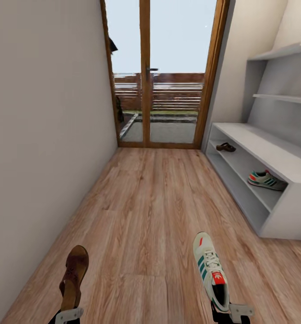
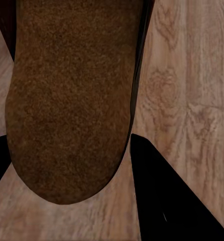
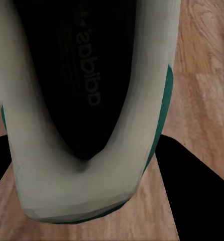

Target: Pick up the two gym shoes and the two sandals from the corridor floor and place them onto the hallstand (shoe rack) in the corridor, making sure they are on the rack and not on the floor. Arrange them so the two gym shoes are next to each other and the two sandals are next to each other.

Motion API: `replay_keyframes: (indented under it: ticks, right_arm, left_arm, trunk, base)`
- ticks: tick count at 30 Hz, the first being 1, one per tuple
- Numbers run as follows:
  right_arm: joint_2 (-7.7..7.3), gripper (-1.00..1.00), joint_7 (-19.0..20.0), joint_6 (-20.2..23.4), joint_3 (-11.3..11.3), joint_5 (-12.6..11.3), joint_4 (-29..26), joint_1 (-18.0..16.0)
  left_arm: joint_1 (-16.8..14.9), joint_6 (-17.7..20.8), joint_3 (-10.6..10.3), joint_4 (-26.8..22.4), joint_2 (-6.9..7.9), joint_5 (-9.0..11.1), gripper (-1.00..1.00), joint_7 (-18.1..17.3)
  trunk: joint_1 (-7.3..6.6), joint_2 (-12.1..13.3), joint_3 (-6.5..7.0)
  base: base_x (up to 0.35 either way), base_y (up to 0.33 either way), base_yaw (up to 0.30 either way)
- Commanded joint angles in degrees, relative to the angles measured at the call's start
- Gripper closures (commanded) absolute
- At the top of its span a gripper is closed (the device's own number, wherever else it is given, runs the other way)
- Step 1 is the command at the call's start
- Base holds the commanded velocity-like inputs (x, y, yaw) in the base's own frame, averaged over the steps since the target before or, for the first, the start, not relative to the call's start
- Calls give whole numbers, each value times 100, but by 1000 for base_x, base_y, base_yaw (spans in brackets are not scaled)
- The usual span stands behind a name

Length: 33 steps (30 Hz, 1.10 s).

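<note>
the carrying step looks to be in hand: one sandal (image 1: 226, 146) and one sneaker (image 1: 267, 180) already sit on the upper shelf of the shoe rack (image 1: 276, 155), well apart from each other, and the other two are held up over the wood floor (image 1: 150, 202). the rack stands ahead against the right wall, this side of the glass door (image 1: 161, 76).

the left hand (image 1: 69, 315) grips the second sandal (image 1: 74, 274) by its heel end, toe pointing forward; the left wrist view shows the brown sole (image 2: 67, 100) between the dark fingers (image 2: 167, 201), closed onto it. the right hand (image 1: 233, 311) is closed likewise on the heel of the second sneaker (image 1: 211, 270), and the right wrist view looks straight into its dark inside (image 3: 87, 80).

the next move, i'd judge, calls for rolling forward and turning toward the rack, then setting each shoe just beside its partner: the sneaker beside the near one, the sandal farther in. the shelf gap looks low, so each shoe would have to go in fairly flat or it may catch the surface edge.
</note>
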Motion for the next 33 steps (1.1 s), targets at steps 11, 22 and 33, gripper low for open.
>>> replay_keyframes:
  ticks: [11, 22, 33]
  right_arm:
    - [3, 100, -27, -15, -4, 24, 3, -4]
    - [-12, 100, -19, -15, -7, 29, 5, -4]
    - [-7, 100, -19, -15, -8, 29, 7, -4]
  left_arm:
    - [-5, -15, 55, 1, -2, -42, 100, -52]
    - [-3, -19, 55, 1, -2, -43, 100, -49]
    - [-4, -20, 53, 1, -3, -43, 100, -50]
  trunk:
    - [2, -2, -3]
    - [2, -2, -3]
    - [2, -2, -3]
  base:
    - [339, 0, -35]
    - [339, 0, 0]
    - [339, 0, 0]
